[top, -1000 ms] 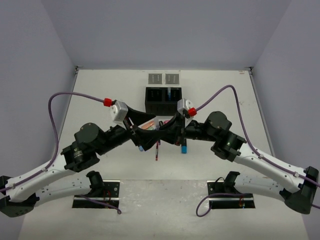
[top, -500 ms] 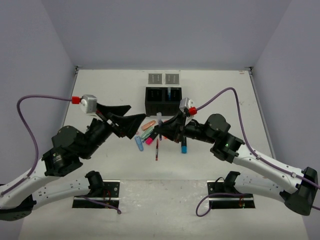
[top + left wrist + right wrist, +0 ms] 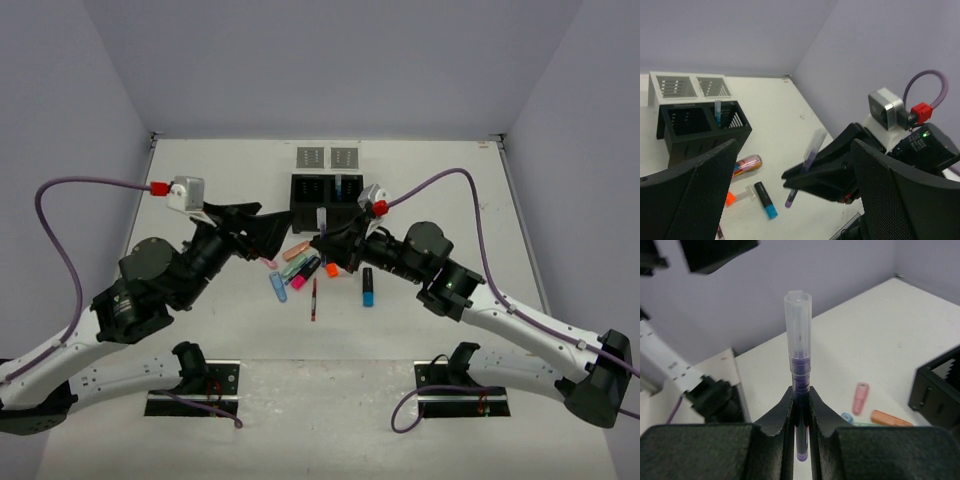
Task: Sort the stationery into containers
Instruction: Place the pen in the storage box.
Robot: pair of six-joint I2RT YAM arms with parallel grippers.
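Purple pen (image 3: 798, 335) stands upright, pinched low between the right fingers (image 3: 774, 426).

The desk (image 3: 450, 200) is white under pale lilac walls (image 3: 300, 60), the slotted box (image 3: 325, 213) black, the two trays (image 3: 312, 157) light grey with dotted bottoms, the purple pen (image 3: 799, 357) clear-capped, the marker (image 3: 368, 287) black with a bright blue cap, the thin pen (image 3: 313, 298) red, and the highlighters pink (image 3: 300, 281), salmon (image 3: 295, 250) and, seemingly, green (image 3: 291, 268).

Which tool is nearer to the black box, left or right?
Right. The right tool, gripping a purple pen, is just before the black box; the open left tool is farther, front-left.
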